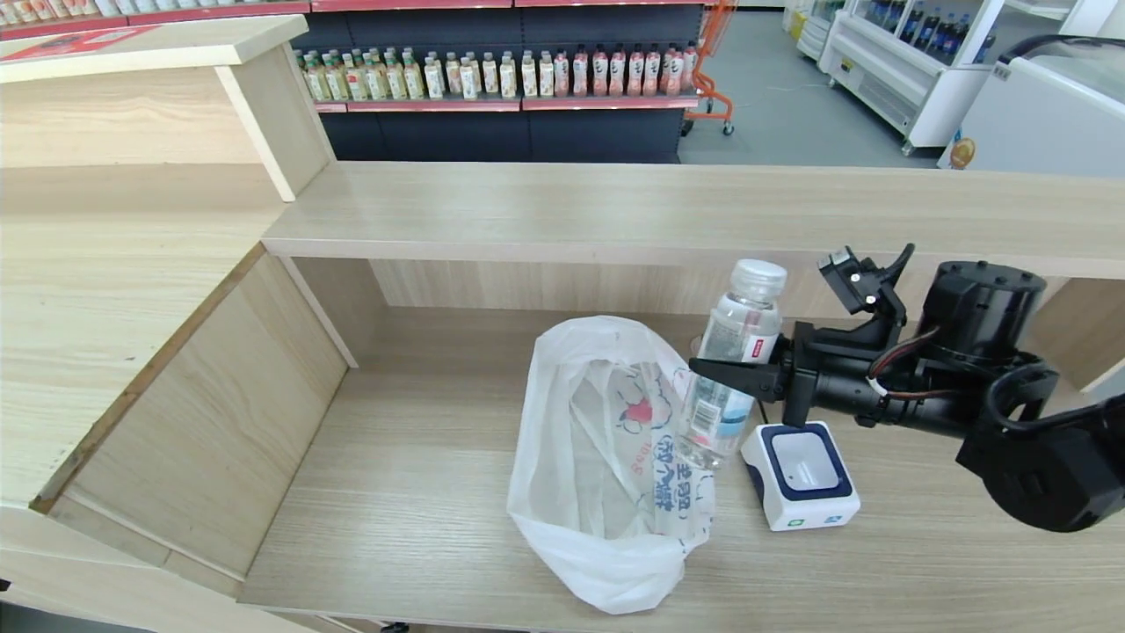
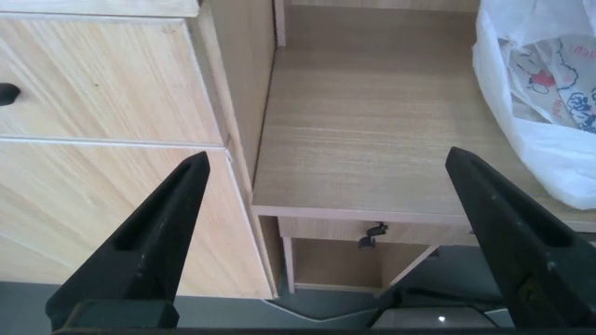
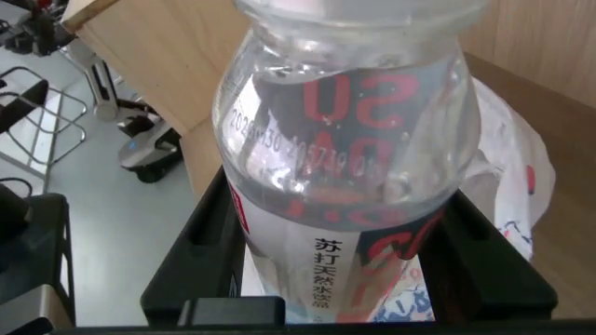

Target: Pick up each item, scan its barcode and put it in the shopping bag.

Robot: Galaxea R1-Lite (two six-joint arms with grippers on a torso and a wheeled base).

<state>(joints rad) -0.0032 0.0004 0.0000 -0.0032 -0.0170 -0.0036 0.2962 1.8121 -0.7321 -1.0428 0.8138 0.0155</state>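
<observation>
Clamping the water bottle (image 1: 743,325) mid-body in our right gripper (image 1: 731,374), cap up.
We hold it at the shopping bag's (image 1: 571,457) rim, on the scanner's (image 1: 802,475) side, above the counter (image 1: 422,510); our left gripper (image 2: 328,160) hangs spread apart near the counter's edge.

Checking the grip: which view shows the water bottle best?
The head view: the whole water bottle, cap to base, in the right gripper beside the shopping bag. The right wrist view shows its shoulder and label close up; the left wrist view faces the counter's edge.
</observation>
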